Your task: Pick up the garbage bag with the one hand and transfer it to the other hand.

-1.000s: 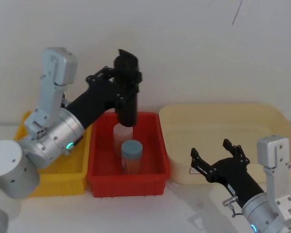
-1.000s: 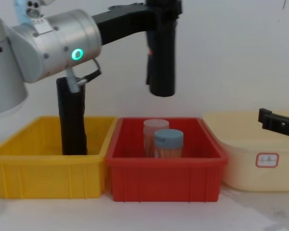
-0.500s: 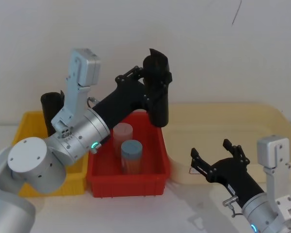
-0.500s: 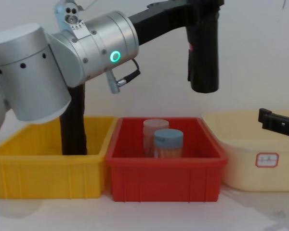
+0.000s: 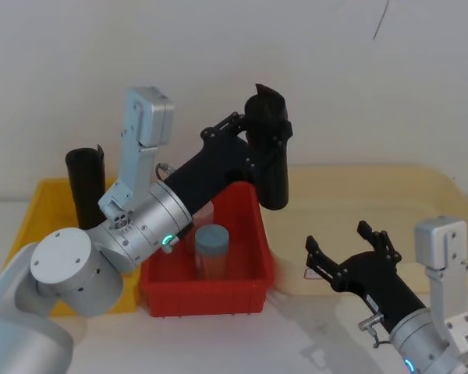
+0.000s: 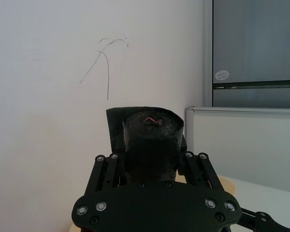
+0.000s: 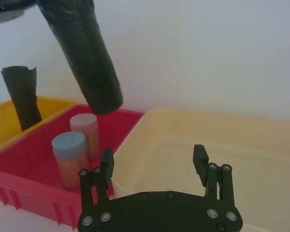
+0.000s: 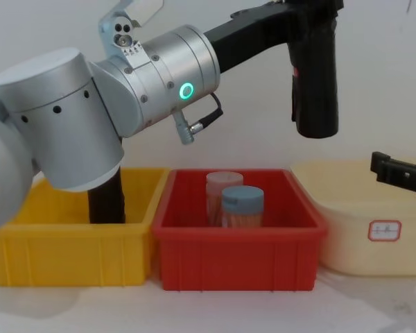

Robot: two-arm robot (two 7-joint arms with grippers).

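- Right now my left hand [image 5: 253, 146] has its jaws closed tight around the top part of the garbage bag [image 5: 273, 183]. The roll hangs nearly upright, high in the air.
- It is over the far right corner of the red bin [image 5: 203, 300], close to the cream tub [image 5: 359, 195] and well above the jars [image 5: 211, 249].
- My right hand [image 5: 339, 240] sits low by the front of the tub. Its jaws are wide open with nothing in them, well apart from the roll.
- I think the good way is to go slowly, keep the roll straight, and bring its bare lower end between the open jaws.
- I would close the right jaws there, below the left ones.
- I should open the left jaws only once the right ones hold firm, or the smooth roll may slip and drop.
- Another black roll [image 5: 86, 183] stands in the yellow bin [image 8: 69, 257]. I leave it alone.
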